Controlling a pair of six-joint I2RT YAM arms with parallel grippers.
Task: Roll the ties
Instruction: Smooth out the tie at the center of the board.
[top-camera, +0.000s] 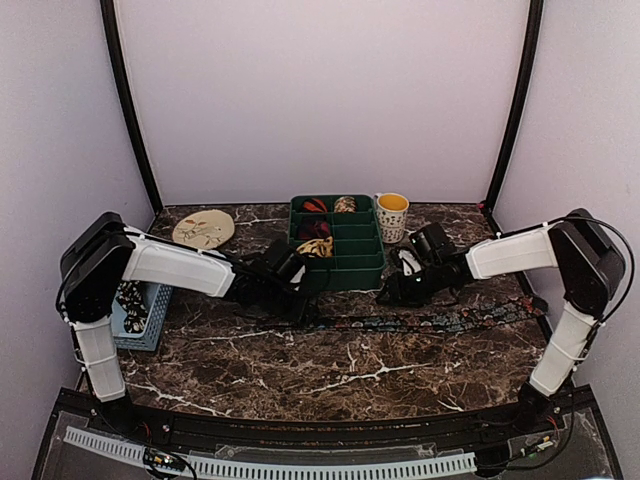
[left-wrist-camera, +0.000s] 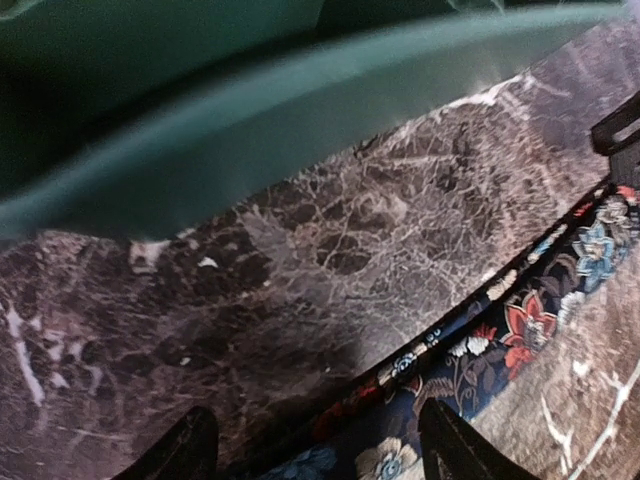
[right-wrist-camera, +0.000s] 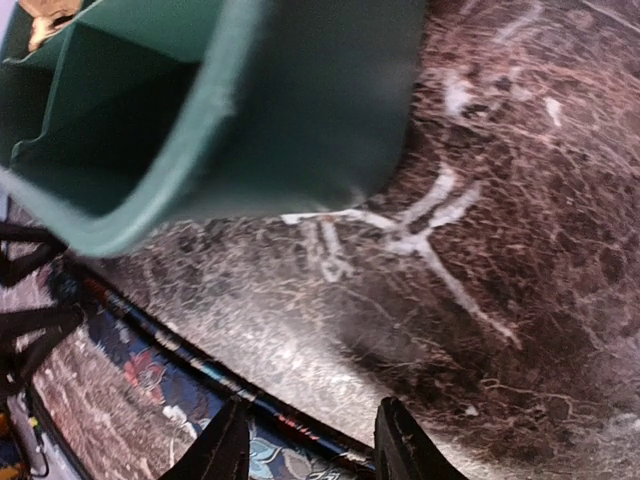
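Observation:
A dark blue floral tie (top-camera: 430, 320) lies flat and stretched left to right on the marble table, in front of the green tray (top-camera: 360, 268). My left gripper (top-camera: 299, 306) is open, low over the tie's left end; in the left wrist view the tie (left-wrist-camera: 520, 330) runs between its fingertips (left-wrist-camera: 192, 450). My right gripper (top-camera: 388, 295) is open, just above the tie's far edge; the tie (right-wrist-camera: 150, 390) shows in the right wrist view. Rolled ties sit in the tray: red-black (top-camera: 313, 206), tan (top-camera: 345, 204), yellow-cream (top-camera: 318, 247).
A yellow-lined mug (top-camera: 392, 215) stands right of the tray. A beige plate (top-camera: 203, 228) lies at the back left. A blue basket (top-camera: 140, 310) sits under the left arm. The tray wall is close to both grippers, in the left wrist view (left-wrist-camera: 250, 130) and the right wrist view (right-wrist-camera: 280, 120).

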